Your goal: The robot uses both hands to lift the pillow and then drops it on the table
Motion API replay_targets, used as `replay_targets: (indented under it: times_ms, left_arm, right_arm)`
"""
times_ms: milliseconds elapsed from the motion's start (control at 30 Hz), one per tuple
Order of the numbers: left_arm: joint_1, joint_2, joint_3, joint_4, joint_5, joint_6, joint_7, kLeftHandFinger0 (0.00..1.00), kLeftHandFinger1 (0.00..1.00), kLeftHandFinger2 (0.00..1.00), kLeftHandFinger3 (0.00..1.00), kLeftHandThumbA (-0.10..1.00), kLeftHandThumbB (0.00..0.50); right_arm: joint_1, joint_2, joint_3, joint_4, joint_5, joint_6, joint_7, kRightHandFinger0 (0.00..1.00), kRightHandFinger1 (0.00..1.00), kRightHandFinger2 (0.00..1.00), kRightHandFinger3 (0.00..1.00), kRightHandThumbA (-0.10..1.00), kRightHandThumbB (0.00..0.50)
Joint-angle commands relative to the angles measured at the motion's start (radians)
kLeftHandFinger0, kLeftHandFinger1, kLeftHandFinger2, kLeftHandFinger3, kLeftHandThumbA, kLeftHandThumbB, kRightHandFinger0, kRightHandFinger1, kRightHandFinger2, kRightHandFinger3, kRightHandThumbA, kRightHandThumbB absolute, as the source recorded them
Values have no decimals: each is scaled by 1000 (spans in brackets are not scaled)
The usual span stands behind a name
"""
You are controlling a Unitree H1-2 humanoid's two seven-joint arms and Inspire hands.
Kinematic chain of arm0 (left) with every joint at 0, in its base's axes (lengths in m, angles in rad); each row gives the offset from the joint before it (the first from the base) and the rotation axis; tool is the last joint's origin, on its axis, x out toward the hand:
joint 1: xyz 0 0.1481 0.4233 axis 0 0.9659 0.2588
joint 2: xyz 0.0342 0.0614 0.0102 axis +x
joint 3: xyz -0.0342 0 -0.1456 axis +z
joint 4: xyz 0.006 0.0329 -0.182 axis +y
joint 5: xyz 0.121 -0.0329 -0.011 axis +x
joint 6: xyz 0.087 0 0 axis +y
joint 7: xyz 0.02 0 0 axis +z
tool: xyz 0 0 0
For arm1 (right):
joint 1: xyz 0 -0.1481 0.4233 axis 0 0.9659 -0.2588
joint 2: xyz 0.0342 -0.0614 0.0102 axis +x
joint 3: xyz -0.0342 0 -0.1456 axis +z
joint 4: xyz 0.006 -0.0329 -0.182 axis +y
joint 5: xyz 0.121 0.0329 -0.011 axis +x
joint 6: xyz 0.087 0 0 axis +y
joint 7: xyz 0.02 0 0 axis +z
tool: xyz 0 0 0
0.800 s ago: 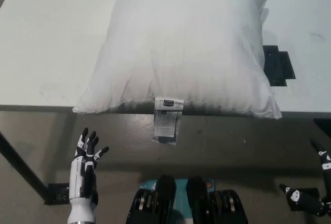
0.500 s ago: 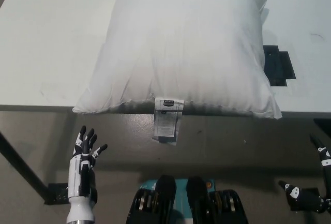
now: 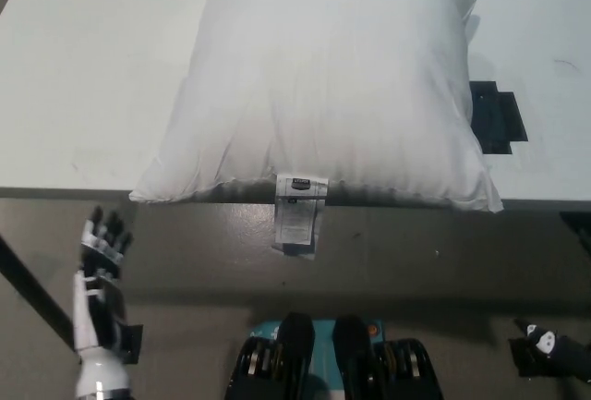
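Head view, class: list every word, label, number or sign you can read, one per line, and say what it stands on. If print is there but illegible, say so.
No text here can be read.
Tag hanging from the near edge of the pillow: a dark band above lines of fine print, all too small and blurred to read.
Black object on the table beside the pillow: no visible lettering.

One view only, from the head camera, looking steeply down and forward over the near edge of the desk (image 3: 83,95). Desk top fills the upper half of the frame, its near edge running level across the middle; floor below it fills the lower half. Close enough that the pillow (image 3: 323,86) spans nearly half the frame width. No second view to share any part with
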Motion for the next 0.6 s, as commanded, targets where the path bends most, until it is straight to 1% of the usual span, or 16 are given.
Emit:
replay_targets:
  times_ms: [0,67,133,167,200,233,267,300,367,400,433,533,567]
  left_arm:
    - [-69,51,64,-117,-19,-36,29,1000,1000,1000,1000,1000,135]
    - [-77,57,73,-124,-20,-36,26,1000,1000,1000,1000,1000,137]
    - [-112,77,98,-171,-22,-36,43,1000,1000,1000,1000,982,111]
    - [-129,90,109,-187,-27,-36,43,1000,1000,1000,1000,973,96]
    - [-131,91,112,-189,-28,-36,41,1000,1000,1000,1000,971,95]
    - [-144,101,116,-198,-29,-36,39,1000,1000,1000,1000,996,89]
    - [-187,130,120,-212,8,-36,51,1000,1000,1000,1000,1000,85]
    - [-214,146,124,-217,15,-36,56,1000,1000,1000,1000,1000,89]
    - [-212,151,126,-220,14,-36,56,1000,1000,1000,1000,1000,87]
    - [-226,159,128,-222,14,-36,57,1000,1000,1000,1000,1000,86]
    - [-246,172,131,-225,14,-36,60,1000,1000,1000,1000,1000,86]
    - [-246,175,128,-226,14,-36,65,1000,1000,1000,1000,1000,86]
    - [-318,204,125,-201,40,-27,69,1000,1000,1000,1000,1000,69]
  right_arm:
    - [-49,-35,-74,-96,40,-1,-21,1000,1000,1000,1000,1000,176]
    - [-57,-36,-85,-102,38,4,-16,1000,1000,1000,1000,1000,178]
    - [-93,-54,-119,-131,57,40,-4,1000,1000,1000,1000,1000,216]
    - [-110,-63,-130,-141,58,47,0,1000,1000,1000,1000,1000,201]
    - [-111,-62,-132,-143,57,49,1,1000,1000,1000,1000,1000,201]
    - [-126,-68,-143,-150,73,62,8,1000,1000,1000,1000,1000,202]
    - [-154,-84,-165,-174,86,88,9,1000,1000,1000,1000,1000,224]
    - [-171,-95,-177,-196,90,108,16,1000,1000,1000,1000,1000,218]
    - [-171,-93,-179,-203,92,114,22,1000,1000,1000,1000,1000,220]
    - [-181,-97,-181,-220,94,130,27,1000,1000,1000,1000,1000,248]
    - [-198,-103,-184,-243,98,152,34,1000,1000,1000,1000,1000,259]
    - [-199,-102,-184,-246,99,160,37,1000,1000,1000,1000,1000,260]
    - [-255,-112,-192,-295,116,213,47,1000,1000,1000,1000,1000,253]
